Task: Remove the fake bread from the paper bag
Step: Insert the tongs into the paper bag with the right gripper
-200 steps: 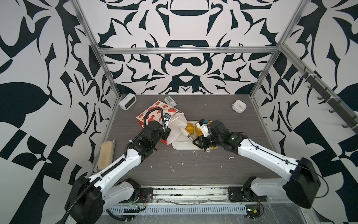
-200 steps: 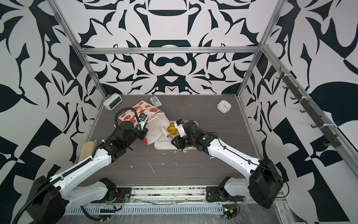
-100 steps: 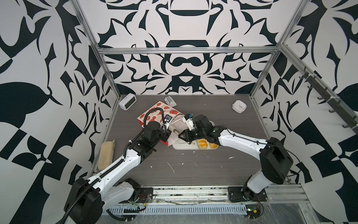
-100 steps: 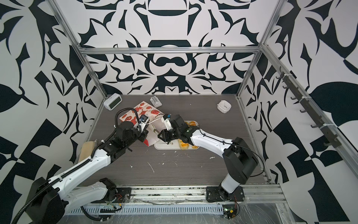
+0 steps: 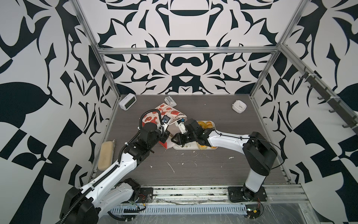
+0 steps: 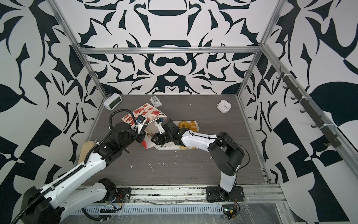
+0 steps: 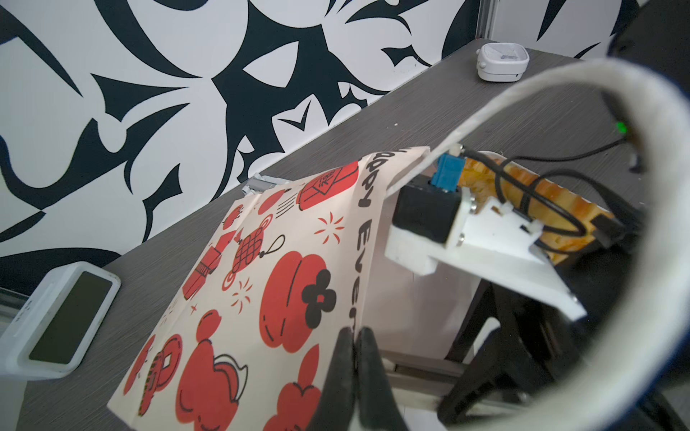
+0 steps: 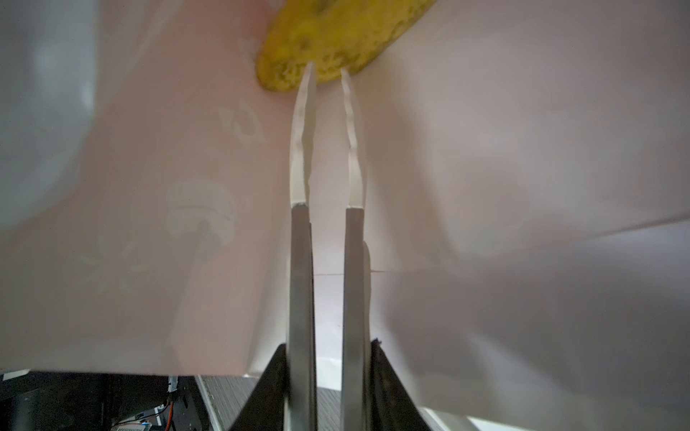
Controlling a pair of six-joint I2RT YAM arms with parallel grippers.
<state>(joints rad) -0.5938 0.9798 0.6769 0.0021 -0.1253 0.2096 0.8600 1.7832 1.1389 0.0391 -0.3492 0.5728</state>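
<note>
The paper bag (image 5: 170,113) (image 6: 147,113) lies tipped on the table, its mouth facing the white tray (image 5: 213,122). My left gripper (image 7: 356,334) is shut on the bag's rim (image 7: 364,261) and holds the mouth up. My right gripper (image 8: 326,69) reaches deep inside the bag, open by a narrow gap. Its tips are at the edge of a yellow piece of fake bread (image 8: 336,26), and nothing sits between them. In both top views the bag hides only part of those fingers. More golden fake bread (image 5: 205,124) (image 6: 184,124) lies on the tray.
A white clock (image 5: 127,101) and a grey clip-like part (image 5: 170,100) stand behind the bag. A small white box (image 5: 239,106) sits at the back right. A pale beige block (image 5: 105,153) lies by the left edge. White scraps (image 5: 171,167) dot the front of the table.
My right arm has swung left from the tray into the bag's mouth, and its jaws have parted a little. The left gripper has kept its hold on the bag rim.
</note>
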